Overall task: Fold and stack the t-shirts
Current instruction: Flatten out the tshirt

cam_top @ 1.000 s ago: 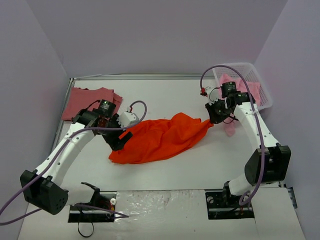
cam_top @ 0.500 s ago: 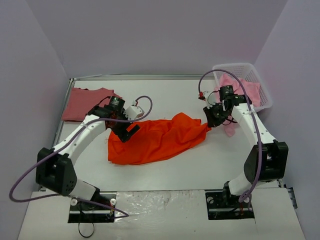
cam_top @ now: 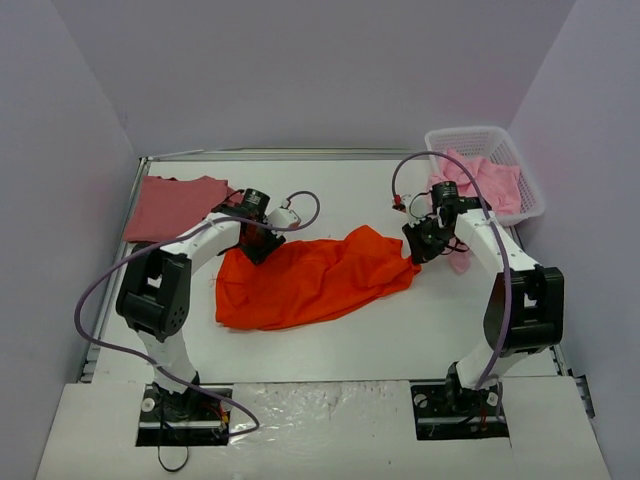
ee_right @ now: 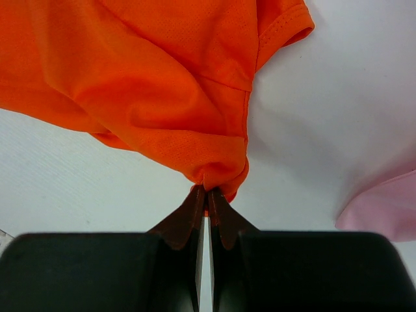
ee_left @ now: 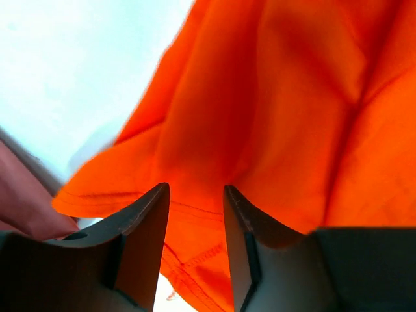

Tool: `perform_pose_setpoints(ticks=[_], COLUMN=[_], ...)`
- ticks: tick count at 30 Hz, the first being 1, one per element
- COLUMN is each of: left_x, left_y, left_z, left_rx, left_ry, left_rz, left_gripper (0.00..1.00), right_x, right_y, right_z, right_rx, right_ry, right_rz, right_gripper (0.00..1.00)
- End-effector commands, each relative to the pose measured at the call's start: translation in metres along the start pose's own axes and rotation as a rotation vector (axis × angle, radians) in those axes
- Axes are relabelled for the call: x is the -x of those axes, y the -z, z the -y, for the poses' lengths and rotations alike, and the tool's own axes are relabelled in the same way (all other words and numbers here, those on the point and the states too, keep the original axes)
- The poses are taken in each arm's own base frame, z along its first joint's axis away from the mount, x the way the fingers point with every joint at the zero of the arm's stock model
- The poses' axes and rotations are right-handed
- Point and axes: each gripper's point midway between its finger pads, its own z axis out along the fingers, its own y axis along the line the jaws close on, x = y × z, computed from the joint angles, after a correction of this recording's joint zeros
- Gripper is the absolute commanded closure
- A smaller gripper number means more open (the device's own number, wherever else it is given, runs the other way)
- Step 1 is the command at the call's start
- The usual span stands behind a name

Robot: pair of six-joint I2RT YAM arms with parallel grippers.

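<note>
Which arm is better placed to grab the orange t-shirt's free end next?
Left. The left gripper hangs at the orange t-shirt's left corner, jaws apart over its edge. The right gripper is shut on the opposite end, so it is occupied.

I see my white table [cam_top: 350, 335] carrying a rumpled orange shirt [cam_top: 310, 282] at its middle; a rose shirt [cam_top: 175, 205] lies flat far left; a basket [cam_top: 532, 196] stands far right; a pink shirt [cam_top: 461, 263] trails beside it.

No text, label, brand, number or sign legible in the 3 views; orange-red t-shirt [cam_top: 310, 280] fabric unmarked.
</note>
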Motion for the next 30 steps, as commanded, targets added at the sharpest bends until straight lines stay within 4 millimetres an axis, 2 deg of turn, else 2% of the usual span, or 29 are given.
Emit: perform_pose_setpoints(ticks=[1, 5, 9, 12, 14, 23, 27, 30], left_x=[0.026, 0.014, 0.007, 0.005, 0.005, 0.012, 0.001, -0.014], left_y=[0.012, 0.004, 0.002, 0.008, 0.013, 0.027, 0.016, -0.003], left_z=[-0.020, -0.013, -0.005, 0.005, 0.007, 0.010, 0.015, 0.015], left_rx=[0.043, -0.003, -0.047, -0.107, -0.116, -0.128, -0.158, -0.171], left_ry=[-0.029, -0.052, -0.053, -0.055, -0.054, -0.040, -0.053, -0.051], left_rz=[0.072, 0.025, 0.006, 0.005, 0.017, 0.044, -0.003, -0.072], left_gripper=[0.64, 0.59, 0.68, 0.53, 0.49, 0.43, 0.41, 0.41], right_x=[-0.002, -0.001, 0.001, 0.002, 0.001, -0.010, -0.014, -0.015], right_y=[-0.007, -0.011, -0.009, -0.008, -0.008, -0.015, -0.021, -0.023], right_z=[-0.001, 0.000, 0.003, 0.005, 0.005, 0.004, 0.005, 0.005], right_rx=[0.013, 0.020, 0.007, -0.007, -0.006, -0.008, -0.008, -0.007], right_ry=[-0.015, -0.022, -0.022, -0.025, -0.024, -0.030, -0.034, -0.034], right_rz=[-0.013, -0.019, -0.016, -0.017, -0.018, -0.035, -0.049, -0.055], right_gripper=[1.00, 1.00, 1.00, 1.00, 1.00, 1.00, 1.00, 1.00])
